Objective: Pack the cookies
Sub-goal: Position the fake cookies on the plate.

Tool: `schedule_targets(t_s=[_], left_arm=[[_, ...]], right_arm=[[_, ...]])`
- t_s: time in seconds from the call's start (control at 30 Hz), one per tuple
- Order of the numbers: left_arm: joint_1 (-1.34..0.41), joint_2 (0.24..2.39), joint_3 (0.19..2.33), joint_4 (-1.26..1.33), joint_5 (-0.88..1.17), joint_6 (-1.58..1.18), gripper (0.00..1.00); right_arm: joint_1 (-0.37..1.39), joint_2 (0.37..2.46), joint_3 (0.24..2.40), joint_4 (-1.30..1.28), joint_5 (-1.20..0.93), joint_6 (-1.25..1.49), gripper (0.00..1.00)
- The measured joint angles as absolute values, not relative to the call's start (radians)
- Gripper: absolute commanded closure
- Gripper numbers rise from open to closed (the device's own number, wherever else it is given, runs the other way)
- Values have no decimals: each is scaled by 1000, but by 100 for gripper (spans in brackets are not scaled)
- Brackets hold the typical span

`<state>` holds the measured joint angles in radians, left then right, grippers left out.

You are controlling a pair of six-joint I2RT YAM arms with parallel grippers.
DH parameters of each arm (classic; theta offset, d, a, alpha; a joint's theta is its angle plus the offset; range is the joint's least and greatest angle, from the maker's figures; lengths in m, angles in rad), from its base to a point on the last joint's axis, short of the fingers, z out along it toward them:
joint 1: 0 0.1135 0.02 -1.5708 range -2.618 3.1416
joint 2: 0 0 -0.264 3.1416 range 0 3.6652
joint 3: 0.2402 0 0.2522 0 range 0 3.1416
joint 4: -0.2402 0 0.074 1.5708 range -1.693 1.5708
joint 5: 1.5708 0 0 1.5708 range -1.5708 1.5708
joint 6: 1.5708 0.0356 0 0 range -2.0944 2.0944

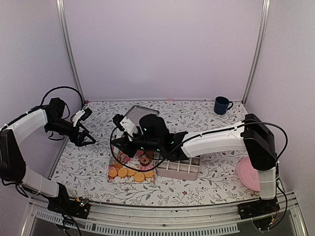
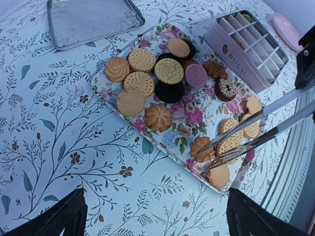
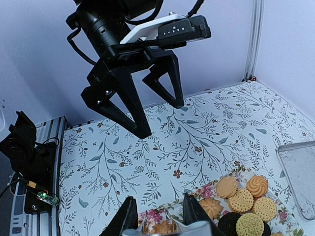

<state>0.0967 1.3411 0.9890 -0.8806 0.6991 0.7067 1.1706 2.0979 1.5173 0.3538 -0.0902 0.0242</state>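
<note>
The cookies point(image 2: 162, 78) lie on a floral tray point(image 2: 197, 118): golden ones, dark ones, one pink. They also show in the top view point(image 1: 130, 172) and the right wrist view point(image 3: 246, 201). My right gripper point(image 3: 160, 216) is shut on metal tongs point(image 2: 261, 128). The tongs' tips are slightly apart over a flower-shaped cookie point(image 2: 202, 147) at the tray's end. In the top view the right gripper point(image 1: 118, 142) reaches over the tray point(image 1: 119, 158). My left gripper point(image 2: 157, 221) is open and empty, above the table beside the tray; it also shows in the top view point(image 1: 90, 140) and the right wrist view point(image 3: 160, 118).
A pink box with dividers point(image 1: 178, 167) stands right of the tray, also in the left wrist view point(image 2: 248, 46). A metal lid point(image 1: 139, 113) lies behind. A blue mug point(image 1: 221, 104) stands at the back right. A large pink plate point(image 1: 248, 174) lies at the right edge.
</note>
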Motion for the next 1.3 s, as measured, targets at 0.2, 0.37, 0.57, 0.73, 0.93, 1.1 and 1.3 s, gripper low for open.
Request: schedule_targets(t_s=[0.2, 0.37, 0.57, 0.73, 0.93, 1.1, 1.3], left_arm=[[97, 1341, 991, -887, 699, 707, 1], [97, 1341, 993, -896, 699, 708, 1], [97, 1341, 993, -897, 702, 708, 1], [97, 1341, 993, -899, 703, 707, 1], [97, 1341, 993, -903, 704, 707, 1], [97, 1341, 993, -903, 707, 707, 1], [97, 1340, 993, -903, 707, 707, 1]], right_arm=[[1171, 2125, 1534, 368, -80, 19, 70], [1172, 2131, 1534, 367, -81, 6, 70], [1180, 2131, 1523, 373, -62, -27, 70], [1188, 2122, 1503, 384, -28, -56, 70], [1198, 2095, 1465, 382, 14, -93, 70], [1192, 2090, 1461, 375, 57, -130, 70], [1162, 2080, 1460, 364, 78, -148, 70]])
